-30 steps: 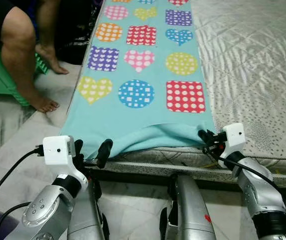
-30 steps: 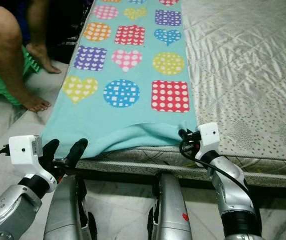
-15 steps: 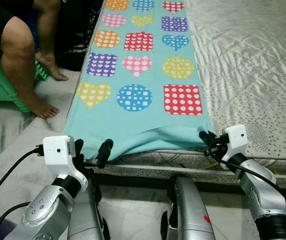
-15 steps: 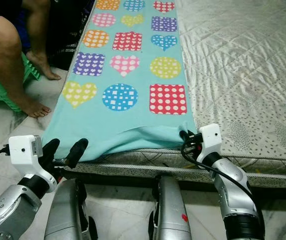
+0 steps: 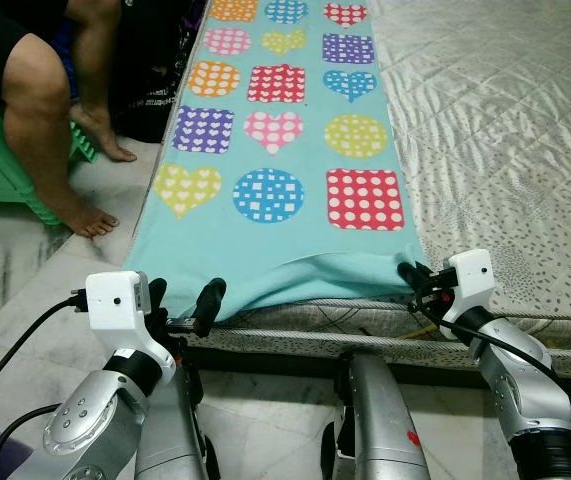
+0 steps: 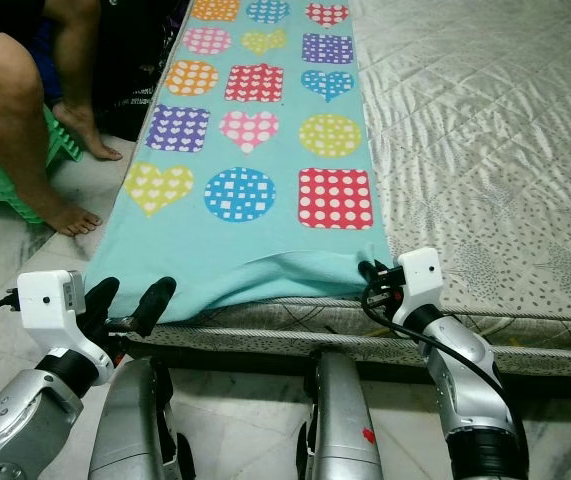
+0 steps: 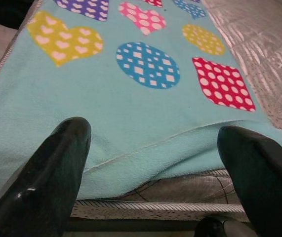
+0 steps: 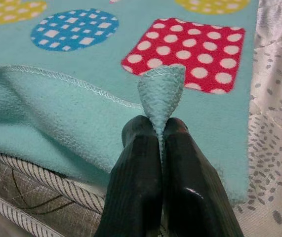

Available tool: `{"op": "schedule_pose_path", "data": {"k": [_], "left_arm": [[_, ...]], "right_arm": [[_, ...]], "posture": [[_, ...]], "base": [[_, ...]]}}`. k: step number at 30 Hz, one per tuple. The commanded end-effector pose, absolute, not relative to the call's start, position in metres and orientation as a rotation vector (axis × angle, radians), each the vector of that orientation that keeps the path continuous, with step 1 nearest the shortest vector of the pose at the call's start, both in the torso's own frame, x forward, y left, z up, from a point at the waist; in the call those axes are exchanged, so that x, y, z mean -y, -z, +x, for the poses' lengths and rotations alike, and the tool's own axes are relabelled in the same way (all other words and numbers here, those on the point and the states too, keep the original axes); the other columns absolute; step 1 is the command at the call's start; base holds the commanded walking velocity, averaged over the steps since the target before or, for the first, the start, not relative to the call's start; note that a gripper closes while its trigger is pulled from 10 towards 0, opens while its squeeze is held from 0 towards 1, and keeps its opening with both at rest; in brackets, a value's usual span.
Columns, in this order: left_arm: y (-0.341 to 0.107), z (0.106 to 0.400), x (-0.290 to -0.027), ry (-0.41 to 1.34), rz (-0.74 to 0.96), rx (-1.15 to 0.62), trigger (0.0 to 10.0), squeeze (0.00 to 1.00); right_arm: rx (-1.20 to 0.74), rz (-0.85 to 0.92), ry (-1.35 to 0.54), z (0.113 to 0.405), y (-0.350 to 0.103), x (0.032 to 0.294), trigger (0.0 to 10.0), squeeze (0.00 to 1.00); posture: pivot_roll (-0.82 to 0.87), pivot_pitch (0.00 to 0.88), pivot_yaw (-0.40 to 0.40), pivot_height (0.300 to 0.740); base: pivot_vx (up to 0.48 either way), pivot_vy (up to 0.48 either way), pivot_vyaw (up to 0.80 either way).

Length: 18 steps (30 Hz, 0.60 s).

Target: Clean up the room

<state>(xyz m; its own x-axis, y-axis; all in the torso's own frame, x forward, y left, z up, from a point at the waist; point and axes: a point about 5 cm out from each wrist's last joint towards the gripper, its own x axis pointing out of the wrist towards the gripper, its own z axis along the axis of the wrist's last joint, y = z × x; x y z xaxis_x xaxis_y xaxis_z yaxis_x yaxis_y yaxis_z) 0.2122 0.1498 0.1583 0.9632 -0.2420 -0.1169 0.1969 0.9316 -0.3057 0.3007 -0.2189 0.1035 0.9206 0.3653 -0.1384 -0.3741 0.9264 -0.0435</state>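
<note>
Only one gripper meets the blanket (image 5: 275,150): right gripper (image 8: 161,129) pinching, left gripper (image 7: 155,148) spread.

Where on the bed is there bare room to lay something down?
The quilted mattress lies bare beside the blanket, beyond the right gripper. The near edge is crowded: that gripper pinches the blanket corner, and the left gripper stands open at the hem.

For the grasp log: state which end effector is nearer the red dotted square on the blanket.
Right. The right end effector pinches the blanket corner just below the red square; the left end effector sits open at the opposite corner.
</note>
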Motion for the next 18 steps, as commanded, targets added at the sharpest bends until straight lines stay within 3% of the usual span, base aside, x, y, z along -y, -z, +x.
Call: {"op": "schedule_pose_path", "data": {"k": [1,2,8,9,10,11,12,13,15,16,18], "left_arm": [[-0.1542,0.2172,-0.1536,0.221,-0.279,-0.159,10.0,0.0],[-0.1545,0.2209,-0.1528,0.228,-0.277,-0.153,10.0,0.0],[-0.154,0.221,-0.1521,0.23,-0.278,-0.154,10.0,0.0],[-0.1539,0.2211,-0.1518,0.231,-0.278,-0.154,10.0,0.0],[-0.1538,0.2213,-0.1517,0.231,-0.278,-0.154,10.0,0.0],[-0.1534,0.2218,-0.1517,0.232,-0.277,-0.152,10.0,0.0],[-0.1529,0.2218,-0.152,0.231,-0.277,-0.151,10.0,0.0],[-0.1525,0.2216,-0.1522,0.23,-0.277,-0.152,10.0,0.0],[-0.1522,0.2213,-0.1523,0.228,-0.277,-0.152,10.0,0.0],[-0.152,0.2211,-0.1522,0.228,-0.277,-0.153,10.0,0.0],[-0.1518,0.2209,-0.1521,0.227,-0.277,-0.154,10.0,0.0]], "right_arm": [[-0.15,-0.126,-0.379,0.289,-0.1024,0.2269,3.9,0.0],[-0.149,-0.152,-0.374,0.2857,-0.1017,0.2302,1.3,0.0],[-0.153,-0.154,-0.38,0.2851,-0.1017,0.2297,1.1,0.0],[-0.155,-0.155,-0.382,0.2846,-0.1017,0.2297,1.9,0.0],[-0.157,-0.157,-0.383,0.2842,-0.1018,0.2296,1.9,0.0],[-0.16,-0.16,-0.387,0.2833,-0.1018,0.2291,4.2,0.0],[-0.165,-0.171,-0.396,0.2823,-0.1015,0.2279,8.8,0.0],[-0.17,-0.18,-0.403,0.2819,-0.1008,0.2273,10.0,0.0],[-0.18,-0.188,-0.42,0.2807,-0.0988,0.226,10.0,0.0],[-0.186,-0.193,-0.427,0.2801,-0.0974,0.2252,10.0,1.0],[-0.189,-0.196,-0.429,0.2797,-0.0965,0.2246,10.0,1.0]], "posture": [[0.04,0.147,0.001,0.538],[0.04,0.147,0.001,0.538],[0.04,0.148,0.0,0.538],[0.04,0.148,-0.001,0.538],[0.04,0.148,-0.001,0.538],[0.04,0.149,-0.003,0.538],[0.04,0.149,-0.003,0.538],[0.04,0.149,-0.004,0.538],[0.04,0.15,-0.005,0.538],[0.04,0.149,-0.006,0.538],[0.04,0.149,-0.006,0.538]], "base": [[0.0,0.0,0.0],[0.0,0.0,0.0],[0.0,0.0,0.0],[0.0,0.0,0.0],[0.0,0.0,0.0],[0.0,0.0,0.0],[0.0,0.0,0.0],[0.0,0.0,0.0],[0.0,0.0,0.0],[0.0,0.0,0.0],[0.0,0.0,0.0]]}}
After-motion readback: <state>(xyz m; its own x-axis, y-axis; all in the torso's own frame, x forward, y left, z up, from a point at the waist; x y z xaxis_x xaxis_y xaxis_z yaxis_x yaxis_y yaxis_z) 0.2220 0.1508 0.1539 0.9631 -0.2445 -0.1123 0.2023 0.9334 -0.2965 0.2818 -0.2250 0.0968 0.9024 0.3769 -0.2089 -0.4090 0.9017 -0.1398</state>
